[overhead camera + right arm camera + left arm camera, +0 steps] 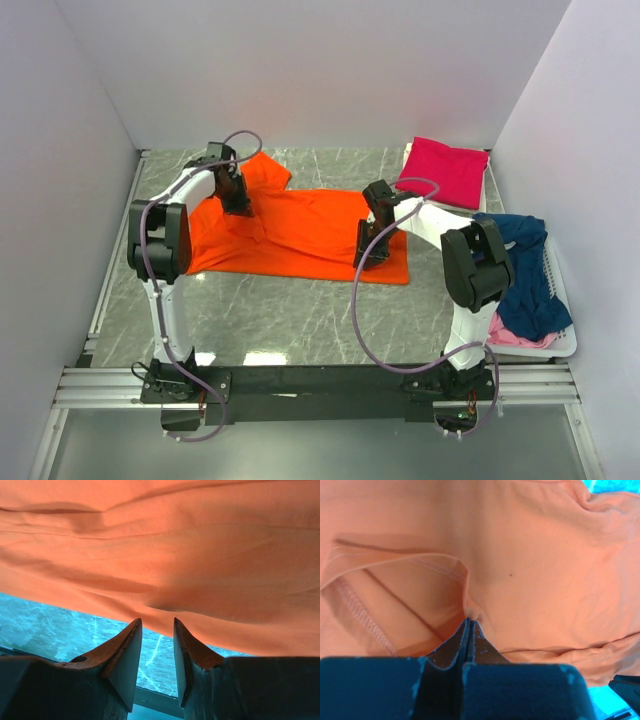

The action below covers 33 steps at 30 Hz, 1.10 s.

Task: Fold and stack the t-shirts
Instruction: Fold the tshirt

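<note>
Orange t-shirt [300, 235] lies spread flat across the middle of the desk [290, 310], one sleeve pointing toward the far wall. The left tool [469, 624] is down on the shirt's left part near that sleeve, its jaws pressed together with a small pucker of orange cloth pinched at the tips, so it has a hold. The right tool [157, 625] sits low at the near right hem, jaws partly apart with bare desk showing between them and the cloth edge just beyond the tips; it holds nothing yet. A magenta t-shirt [445, 170] rests already folded at the far right. A navy t-shirt [525, 270] and a pale pink t-shirt [510, 335] lie bunched in the white basket [560, 345] on the right, unfolded. Judgement: the step in hand is folding the orange one's near sleeve in over its body. Next move calls for the left tool to open and let go of the cloth, then close again for a fresh grip.
</note>
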Tool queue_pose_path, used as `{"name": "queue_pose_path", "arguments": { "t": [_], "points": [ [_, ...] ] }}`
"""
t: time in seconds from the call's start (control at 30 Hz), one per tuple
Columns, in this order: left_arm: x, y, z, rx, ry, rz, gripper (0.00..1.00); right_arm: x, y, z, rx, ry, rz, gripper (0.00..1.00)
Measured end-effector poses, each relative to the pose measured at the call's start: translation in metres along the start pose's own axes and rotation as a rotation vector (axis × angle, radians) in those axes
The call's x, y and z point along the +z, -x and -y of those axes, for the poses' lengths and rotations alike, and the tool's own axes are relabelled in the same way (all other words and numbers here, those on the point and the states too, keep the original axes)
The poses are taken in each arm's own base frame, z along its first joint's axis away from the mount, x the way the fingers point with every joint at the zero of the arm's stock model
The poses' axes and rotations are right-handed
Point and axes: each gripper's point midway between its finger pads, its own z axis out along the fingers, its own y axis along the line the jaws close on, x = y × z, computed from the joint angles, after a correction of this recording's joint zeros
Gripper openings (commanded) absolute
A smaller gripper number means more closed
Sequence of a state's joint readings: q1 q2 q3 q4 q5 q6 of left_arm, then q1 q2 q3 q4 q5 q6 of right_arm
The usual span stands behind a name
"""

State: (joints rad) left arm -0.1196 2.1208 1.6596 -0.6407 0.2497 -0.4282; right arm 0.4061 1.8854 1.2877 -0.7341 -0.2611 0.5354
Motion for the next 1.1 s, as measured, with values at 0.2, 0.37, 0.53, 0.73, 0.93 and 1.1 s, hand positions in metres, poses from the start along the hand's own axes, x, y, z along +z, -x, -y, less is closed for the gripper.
{"name": "queue_pose_path", "arguments": {
  "t": [0.2,0.37,0.53,0.73,0.93,1.1],
  "points": [
    [0.008,0.000,0.013,0.036,-0.021,-0.028,0.08,-0.005,0.007,-0.005,-0.003,0.005,0.012,0.39],
    [0.011,-0.002,0.030,0.075,-0.039,-0.040,0.12,-0.004,0.011,-0.007,-0.003,0.003,0.010,0.39],
    [0.011,-0.005,0.039,0.106,-0.047,-0.046,0.14,-0.002,0.008,-0.005,0.002,-0.007,-0.006,0.39],
    [0.013,-0.010,0.043,0.112,-0.060,-0.065,0.15,-0.001,0.007,-0.005,0.002,-0.008,-0.008,0.39],
    [0.020,-0.015,0.041,0.108,-0.057,-0.086,0.19,-0.001,0.007,-0.005,0.002,-0.007,-0.008,0.39],
    [0.020,-0.015,0.043,0.111,-0.065,-0.088,0.22,-0.001,0.007,-0.005,0.002,-0.007,-0.008,0.39]
  ]
}}
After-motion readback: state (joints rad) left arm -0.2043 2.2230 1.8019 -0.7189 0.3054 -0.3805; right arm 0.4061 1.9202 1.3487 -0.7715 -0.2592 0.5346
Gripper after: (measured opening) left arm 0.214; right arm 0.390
